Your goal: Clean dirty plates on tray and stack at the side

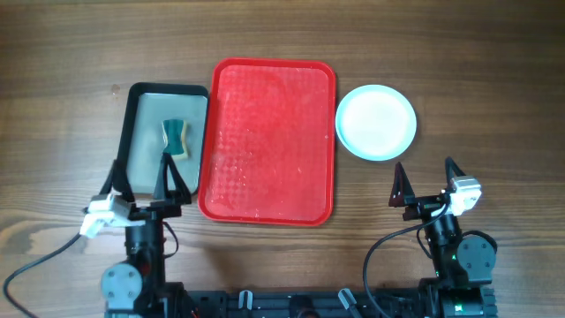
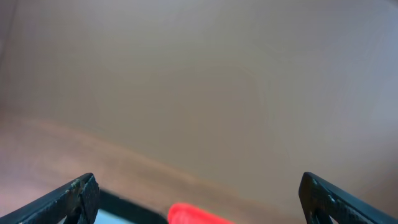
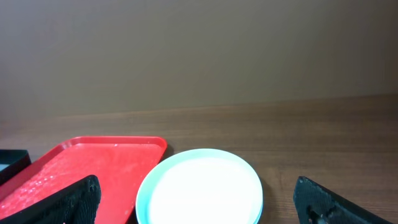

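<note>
1. Left end effector [image 1: 141, 172]: released, fingers spread, grasping nothing, above the near edge of the dark grey tray [image 1: 148, 119].
2. Right end effector [image 1: 425, 172]: released, grasping nothing, above bare desk [image 1: 494, 71], just on the robot's side of the plates [image 1: 376, 122].
3. Plates: round, uniformly white centre, pale aqua rim. They rest on the desk just beside the right edge of the red tray [image 1: 267, 141]. The number stacked cannot be read.
4. Red tray: textured, lying between the plates and the dark grey tray.
5. Dark grey tray: carries a teal sponge [image 1: 177, 139].

Pale stacked plates [image 1: 376, 122] beside red tray [image 1: 267, 141]
</note>
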